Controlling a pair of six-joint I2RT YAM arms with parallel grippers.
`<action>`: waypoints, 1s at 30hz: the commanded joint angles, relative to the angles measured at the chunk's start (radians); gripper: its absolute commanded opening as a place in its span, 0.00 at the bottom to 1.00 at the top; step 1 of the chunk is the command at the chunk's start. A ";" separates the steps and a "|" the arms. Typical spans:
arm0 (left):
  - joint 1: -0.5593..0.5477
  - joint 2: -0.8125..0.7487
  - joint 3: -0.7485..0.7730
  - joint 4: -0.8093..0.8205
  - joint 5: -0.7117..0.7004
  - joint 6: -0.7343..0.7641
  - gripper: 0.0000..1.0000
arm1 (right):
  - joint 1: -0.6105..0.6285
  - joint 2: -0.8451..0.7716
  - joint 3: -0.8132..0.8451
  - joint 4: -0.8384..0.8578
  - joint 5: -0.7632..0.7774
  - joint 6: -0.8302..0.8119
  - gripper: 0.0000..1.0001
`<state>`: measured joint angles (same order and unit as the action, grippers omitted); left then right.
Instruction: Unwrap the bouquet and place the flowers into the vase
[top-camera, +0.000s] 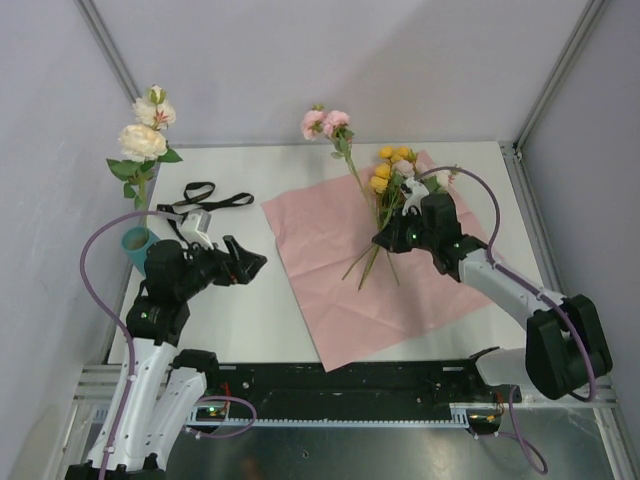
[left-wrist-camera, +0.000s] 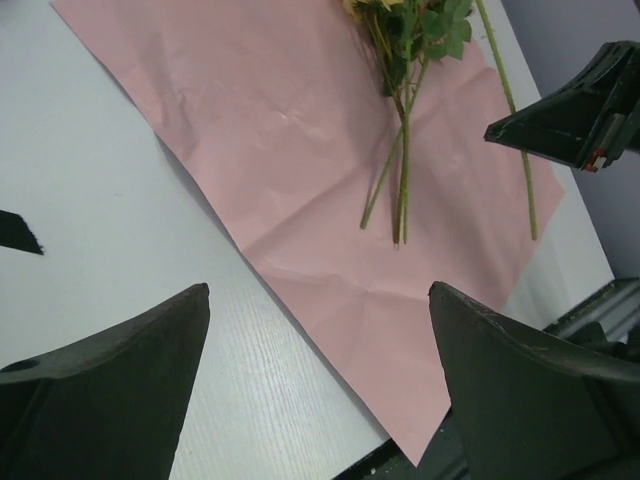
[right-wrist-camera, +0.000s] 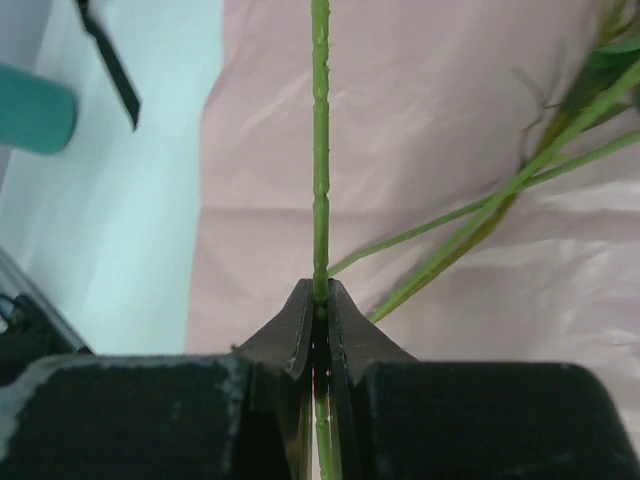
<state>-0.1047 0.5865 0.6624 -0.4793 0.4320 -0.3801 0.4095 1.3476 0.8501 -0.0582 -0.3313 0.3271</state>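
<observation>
- Cream-white roses (top-camera: 141, 141) are stood in the teal vase (top-camera: 134, 241) at the table's left
- A pink rose (top-camera: 325, 122) is held raised by its stem
- Yellow roses (top-camera: 392, 165) are laid on the flattened pink paper (top-camera: 320, 250)

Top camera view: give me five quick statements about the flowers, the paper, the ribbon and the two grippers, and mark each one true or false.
1. The right gripper is shut on a green flower stem. True.
2. The left gripper holds the pink paper. False: it is open and holds nothing.
3. The vase is empty. False: cream-white flowers stand in it.
4. The yellow flowers lie on the pink paper. True.
5. The black ribbon lies on the pink paper. False: it lies on the bare table, left of the paper.
</observation>
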 joint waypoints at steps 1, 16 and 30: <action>-0.005 0.039 0.056 0.067 0.111 -0.054 0.94 | 0.038 -0.090 -0.114 0.252 -0.116 0.109 0.00; -0.156 0.106 0.050 0.552 0.046 -0.343 0.81 | 0.317 -0.303 -0.443 0.795 -0.056 0.329 0.00; -0.369 0.338 0.160 0.647 -0.016 -0.300 0.63 | 0.517 -0.314 -0.486 0.925 -0.012 0.277 0.00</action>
<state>-0.4492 0.9127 0.7696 0.0952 0.4377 -0.6823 0.9012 1.0412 0.3672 0.7616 -0.3706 0.6312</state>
